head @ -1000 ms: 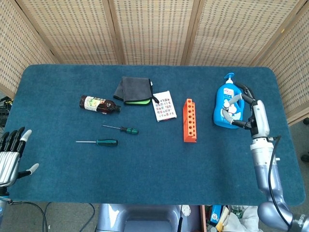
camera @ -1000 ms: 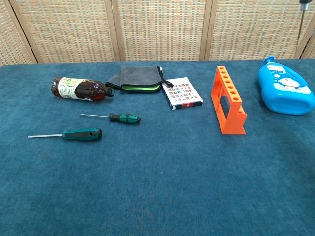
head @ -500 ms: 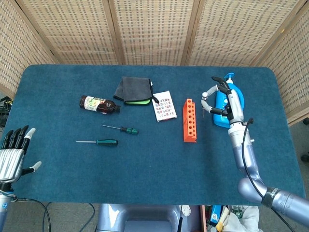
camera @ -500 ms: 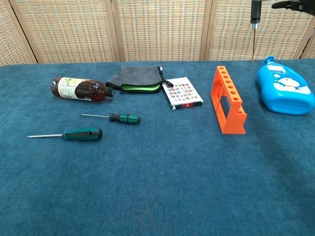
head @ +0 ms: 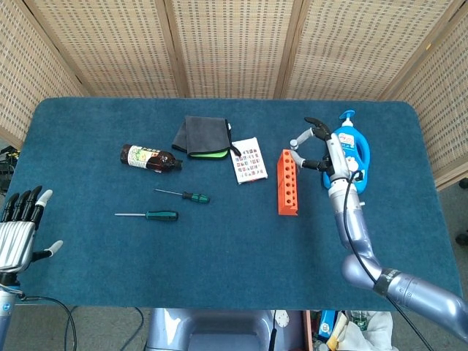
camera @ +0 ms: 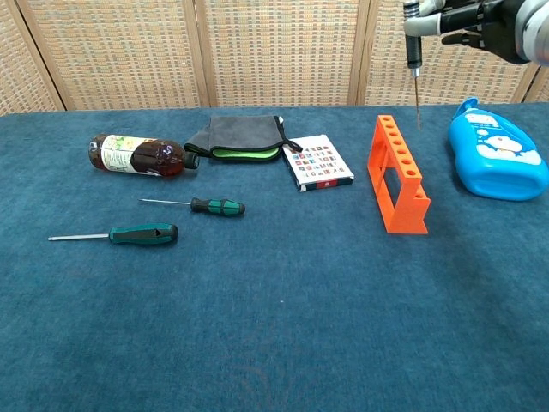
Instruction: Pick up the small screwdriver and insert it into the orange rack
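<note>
1. Overhead, the robot's right hand (camera: 480, 21) pinches a small screwdriver with a dark handle and thin metal shaft (camera: 414, 64) between its fingertips, with the other fingers fanned apart.
2. Its long axis stands nearly upright. The handle is up in the hand and the tip points straight down.
3. The tip hangs in the air near the far end of the orange plastic rack with a row of holes (camera: 397, 176) and touches nothing.
4. Whether the tip sits exactly over a hole is unclear, since the head view barely shows the tool.
5. The rack lies on the blue felt-covered table (head: 219, 256), its long side running away from the robot.
6. Just beside it to the right lies a blue pump-top dispenser bottle (head: 360, 150).
7. The left hand (head: 18, 230) hovers off the table's near-left edge, fingers spread wide, holding nothing.
8. 2 green-handled screwdrivers lie flat on the left half, a shorter one (head: 194, 196) and a longer one (head: 159, 215), both shafts pointing left.
9. Behind them lie a brown bottle on its side (head: 150, 158), a folded dark grey cloth with a green edge (head: 201, 137) and a small printed card pack (head: 248, 160).
</note>
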